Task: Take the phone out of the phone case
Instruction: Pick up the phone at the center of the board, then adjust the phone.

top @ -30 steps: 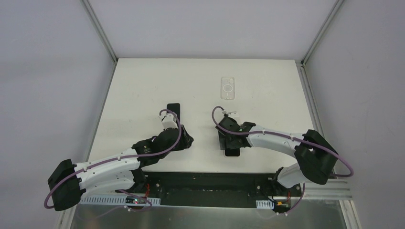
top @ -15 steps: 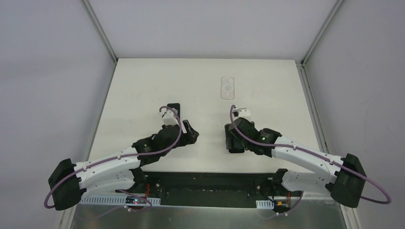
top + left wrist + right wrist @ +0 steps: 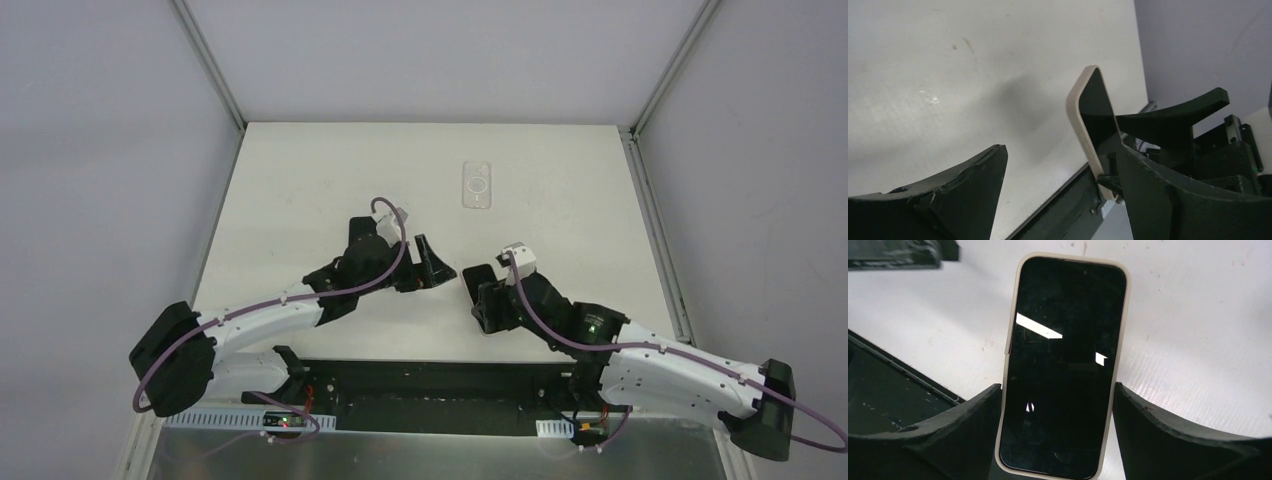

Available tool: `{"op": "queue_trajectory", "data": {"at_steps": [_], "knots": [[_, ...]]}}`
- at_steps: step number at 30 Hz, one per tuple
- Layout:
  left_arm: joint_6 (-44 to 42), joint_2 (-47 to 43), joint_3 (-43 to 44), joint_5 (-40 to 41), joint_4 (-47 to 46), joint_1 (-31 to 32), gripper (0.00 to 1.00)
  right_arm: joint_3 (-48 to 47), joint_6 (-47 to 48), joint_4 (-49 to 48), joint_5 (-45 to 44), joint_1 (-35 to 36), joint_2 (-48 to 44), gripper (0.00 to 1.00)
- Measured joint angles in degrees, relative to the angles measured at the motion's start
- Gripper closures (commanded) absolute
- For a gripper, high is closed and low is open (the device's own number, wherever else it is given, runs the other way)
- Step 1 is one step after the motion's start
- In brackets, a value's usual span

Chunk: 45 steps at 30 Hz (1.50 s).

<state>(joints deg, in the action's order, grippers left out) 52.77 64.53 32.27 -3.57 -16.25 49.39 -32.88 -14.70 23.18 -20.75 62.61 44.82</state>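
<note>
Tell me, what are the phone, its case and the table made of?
Phone: probably a glass front; it is glossy black and mirrors bright lights. Case: maybe soft silicone or plastic; cream, dull, with a rounded rim that has no shine. Table: hard white board, matte, with small scuffs; exact material unclear.

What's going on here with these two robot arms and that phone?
The right gripper holds a black-screened phone in a cream case, lifted on edge above the white table. The left gripper hangs open right beside the phone, not gripping it. The phone is not yet out of its case. A clear phone case lies flat farther back on the table.
</note>
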Motion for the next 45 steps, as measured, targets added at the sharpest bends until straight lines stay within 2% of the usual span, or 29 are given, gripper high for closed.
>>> {"op": "queue_trajectory", "data": {"at_steps": [6,10,14,24,32,40,43,44,45], "knots": [[3.1,7.1,3.7,-10.6,-7.7,0.0,0.2,2.0,2.2,-4.4,-0.7,2.3,-4.3,1.0],[5.2,9.5,3.9,-14.0,-11.7,0.0,0.21,2.7,2.9,-6.1,-1.1,3.4,-5.0,1.0],[6.6,11.1,3.9,-15.7,-14.1,0.0,0.26,3.2,3.2,-7.1,-1.7,4.3,-5.8,1.0],[9.0,14.4,4.0,-17.4,-18.3,0.1,0.51,3.3,3.7,-8.2,-2.8,5.6,-6.2,1.0],[10.9,16.5,4.0,-18.5,-21.3,0.1,0.64,3.3,4.0,-9.5,-3.5,6.4,-6.2,1.0],[12.0,17.0,4.0,-18.8,-23.5,0.0,0.85,3.3,4.5,-10.5,-4.6,7.1,-6.2,1.0],[12.1,17.2,4.0,-18.8,-23.7,0.0,0.98,3.3,4.7,-10.6,-5.0,7.2,-6.3,1.0],[12.2,17.4,4.0,-18.8,-23.9,0.0,1.0,3.3,4.7,-10.5,-5.2,7.3,-6.4,0.94],[12.2,17.4,4.0,-18.8,-24.0,0.0,1.0,3.3,4.7,-10.5,-5.2,7.3,-6.4,0.74]]}}
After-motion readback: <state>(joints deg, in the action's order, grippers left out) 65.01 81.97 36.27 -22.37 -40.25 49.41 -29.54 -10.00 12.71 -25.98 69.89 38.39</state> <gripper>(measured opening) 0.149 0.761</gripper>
